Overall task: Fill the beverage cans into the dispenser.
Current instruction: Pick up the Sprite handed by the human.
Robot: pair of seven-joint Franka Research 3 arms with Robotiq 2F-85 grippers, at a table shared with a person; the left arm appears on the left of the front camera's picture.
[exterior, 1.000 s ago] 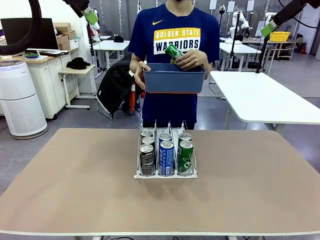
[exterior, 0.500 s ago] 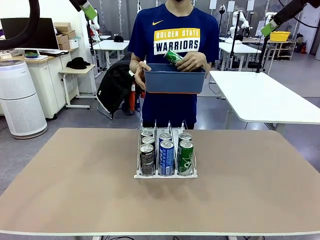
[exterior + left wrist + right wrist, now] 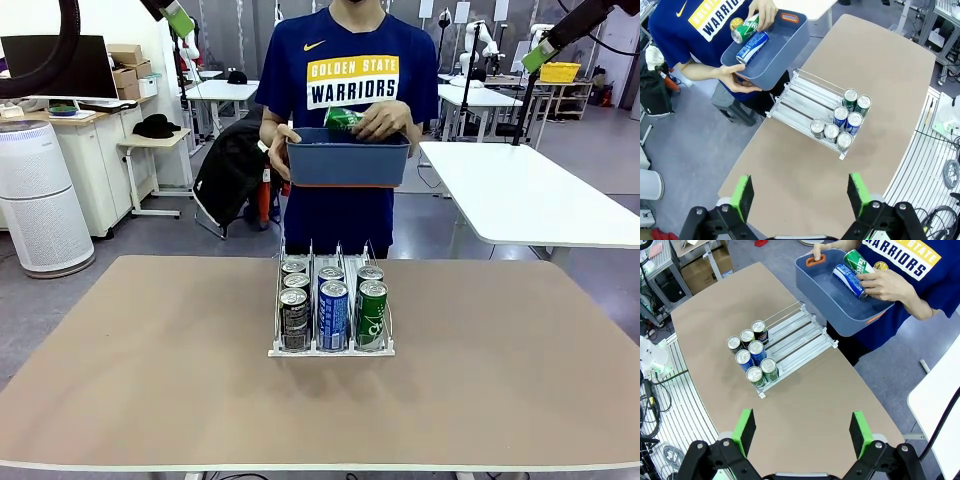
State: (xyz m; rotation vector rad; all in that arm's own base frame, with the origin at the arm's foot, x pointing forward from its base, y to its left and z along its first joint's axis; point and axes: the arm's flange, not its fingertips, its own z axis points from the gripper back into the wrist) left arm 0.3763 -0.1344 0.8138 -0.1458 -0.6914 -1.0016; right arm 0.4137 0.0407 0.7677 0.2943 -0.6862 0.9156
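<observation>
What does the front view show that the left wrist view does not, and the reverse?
Front view: the labels on the front cans, side-on: black, blue, green. Left wrist view: from above, a blue can lying inside the tub. Both: the rack holding seven cans, and a person's hand on a green can at the tub.

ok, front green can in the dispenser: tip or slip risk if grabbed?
The front green can is tall and slim, so it probably tips easily once out of the dispenser. Its smooth round wall may slip, and it would likely roll if toppled. The blue can stands close beside it, so side room looks tight.
</observation>
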